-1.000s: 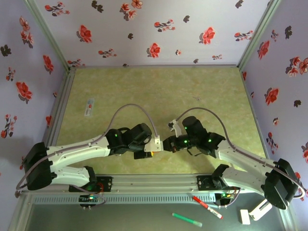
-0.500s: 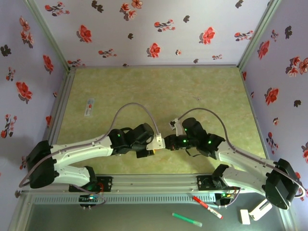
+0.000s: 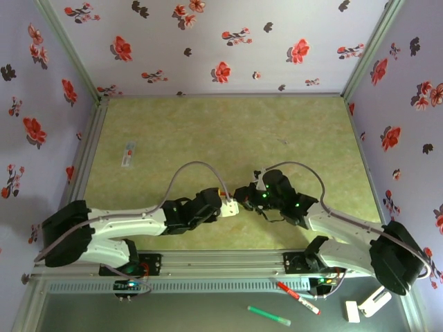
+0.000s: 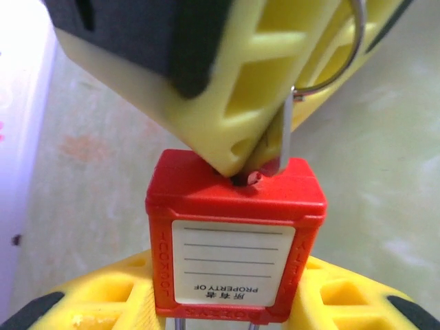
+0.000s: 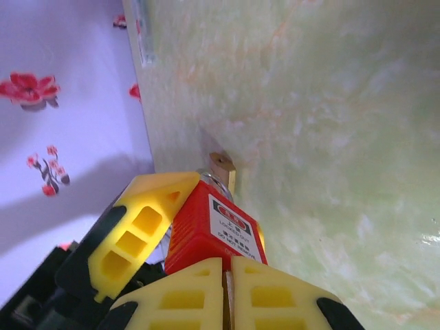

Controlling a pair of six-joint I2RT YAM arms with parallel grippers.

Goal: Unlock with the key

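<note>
Both arms shifted slightly; left fingers (image 4: pixel 103 302) pinch red padlock (image 4: pixel 234 199), right fingers (image 4: pixel 275 69) pinch key (image 4: pixel 284 137).

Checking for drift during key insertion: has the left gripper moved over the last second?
Yes, slightly. In the top view the left gripper has shifted toward the far wall, slightly closer to the white label, which has not moved.

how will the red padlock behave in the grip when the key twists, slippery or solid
Probably rigid: the red padlock is a blocky plastic-looking body. Its smooth glossy faces may slip, though the left gripper clamps its flat sides, which should resist twisting. The thin key likely flexes before it does.
</note>
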